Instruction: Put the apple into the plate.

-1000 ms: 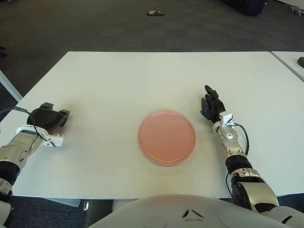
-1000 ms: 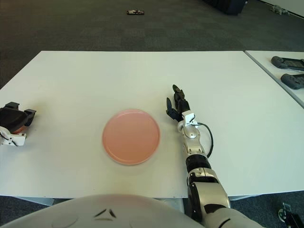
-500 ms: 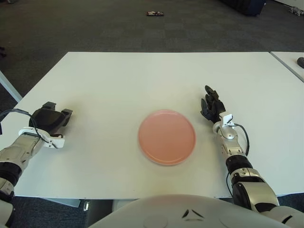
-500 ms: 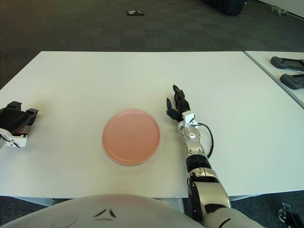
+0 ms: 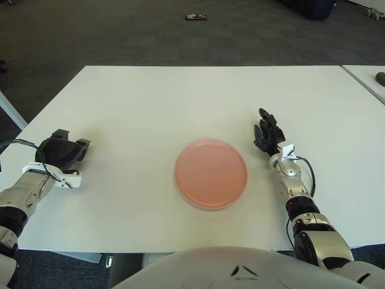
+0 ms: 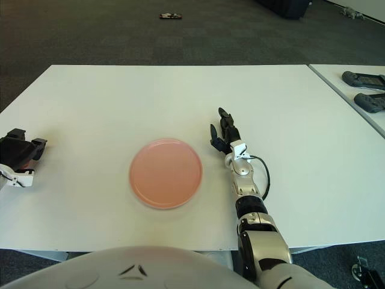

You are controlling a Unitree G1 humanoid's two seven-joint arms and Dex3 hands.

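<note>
The pink plate lies flat in the middle of the white table. The apple shows only in part, under my left hand. My left hand is near the table's left edge, well left of the plate, its dark palm turned down and hiding most of the apple beneath it. My right hand shows just right of the plate's far rim, with its fingers spread, pointing away from me and holding nothing.
A second table stands at the right with two dark controllers on it. A small dark object lies on the carpet beyond the table.
My left hand has shifted slightly right and flattened. A reddish patch visible under it a second ago still shows. The right hand and the plate have not moved.
</note>
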